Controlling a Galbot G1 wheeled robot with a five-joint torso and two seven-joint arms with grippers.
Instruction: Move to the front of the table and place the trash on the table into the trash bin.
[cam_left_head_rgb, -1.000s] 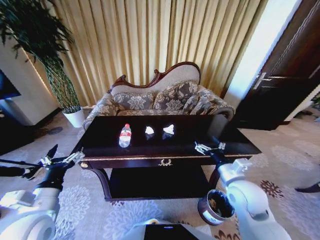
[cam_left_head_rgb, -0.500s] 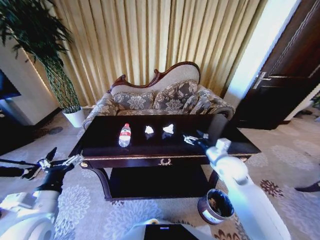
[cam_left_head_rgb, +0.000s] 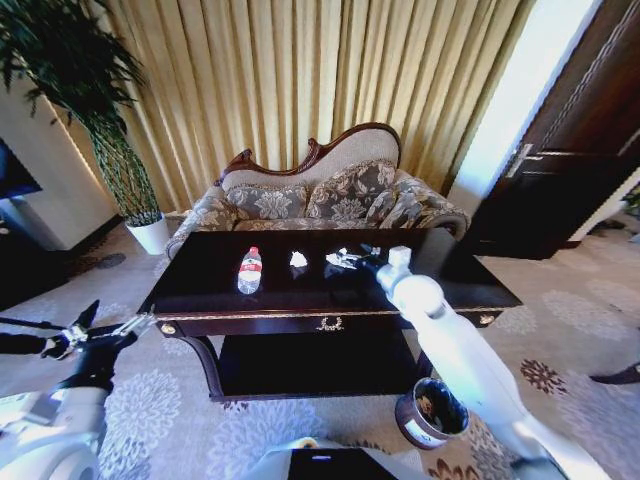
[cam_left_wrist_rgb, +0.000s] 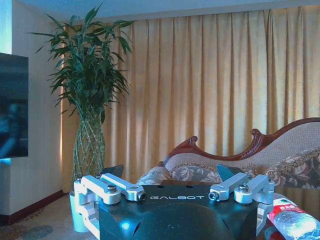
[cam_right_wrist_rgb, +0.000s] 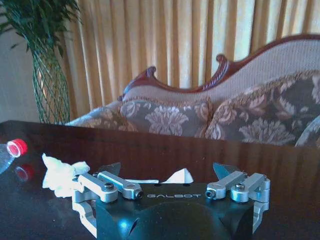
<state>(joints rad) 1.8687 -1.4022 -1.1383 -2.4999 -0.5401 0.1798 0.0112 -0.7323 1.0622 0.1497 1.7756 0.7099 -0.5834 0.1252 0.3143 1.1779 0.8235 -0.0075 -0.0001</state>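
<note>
R gripper (cam_left_head_rgb: 347, 259) open at wad (cam_left_head_rgb: 337, 258), maybe touching.

The right gripper (cam_right_wrist_rgb: 167, 176) hid most of the nearer paper wad (cam_right_wrist_rgb: 180, 176), only a white tip showing between its spread fingers. The bottle (cam_right_wrist_rgb: 10, 152) was cut off by the picture's edge. The right arm partly covered the trash bin (cam_left_head_rgb: 428, 414).

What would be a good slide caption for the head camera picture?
Right gripper, fingers open, reaches over the table at a paper wad; left gripper waits.
</note>
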